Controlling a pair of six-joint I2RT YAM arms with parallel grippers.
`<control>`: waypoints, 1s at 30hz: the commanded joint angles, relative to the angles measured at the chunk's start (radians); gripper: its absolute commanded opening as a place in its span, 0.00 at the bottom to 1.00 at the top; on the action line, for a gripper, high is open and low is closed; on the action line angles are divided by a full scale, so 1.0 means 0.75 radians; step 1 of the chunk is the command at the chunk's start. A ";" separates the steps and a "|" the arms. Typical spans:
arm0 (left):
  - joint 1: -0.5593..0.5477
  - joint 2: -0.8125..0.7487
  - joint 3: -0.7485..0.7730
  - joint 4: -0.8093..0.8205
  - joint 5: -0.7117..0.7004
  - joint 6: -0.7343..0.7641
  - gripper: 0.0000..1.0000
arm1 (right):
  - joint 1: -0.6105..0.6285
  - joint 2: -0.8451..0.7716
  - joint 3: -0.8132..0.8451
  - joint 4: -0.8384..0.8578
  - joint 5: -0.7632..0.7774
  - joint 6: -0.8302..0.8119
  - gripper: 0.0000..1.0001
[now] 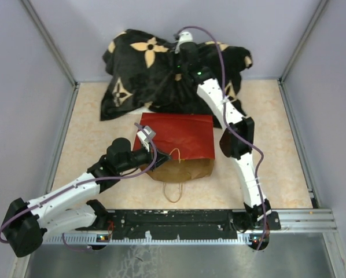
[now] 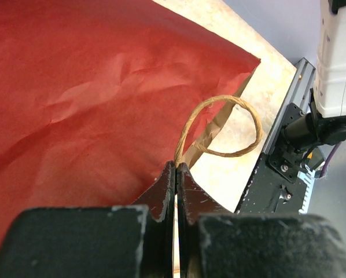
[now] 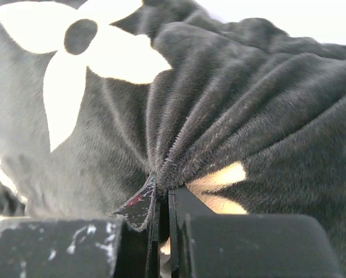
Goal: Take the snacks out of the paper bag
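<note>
Black plush up top: the flower-patterned blanket [image 1: 161,69] is heaped at 12 o'clock, and a fold of it is pinched tight in the right gripper [image 3: 161,194]. The red paper bag [image 1: 181,133] is held open mid-table, with its brown mouth turned to 6 o'clock. Its twine handle [image 2: 219,124] looks clamped in the closed left gripper [image 2: 176,169] at the bag's 6 o'clock edge. No snacks can be seen, so they're presumably inside. The handle should probably be lifted slowly so the mouth gets opened wider, not torn.
</note>
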 commanded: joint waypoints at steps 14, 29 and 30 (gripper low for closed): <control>-0.011 0.012 -0.027 0.022 -0.052 -0.086 0.00 | 0.127 -0.276 -0.325 0.286 -0.285 -0.115 0.99; -0.012 0.045 -0.017 0.016 -0.056 -0.100 0.00 | -0.368 -0.600 -1.358 0.772 -0.485 0.476 0.99; -0.012 0.049 -0.013 0.014 -0.056 -0.101 0.00 | -0.367 -0.526 -1.311 0.771 -0.524 0.495 0.99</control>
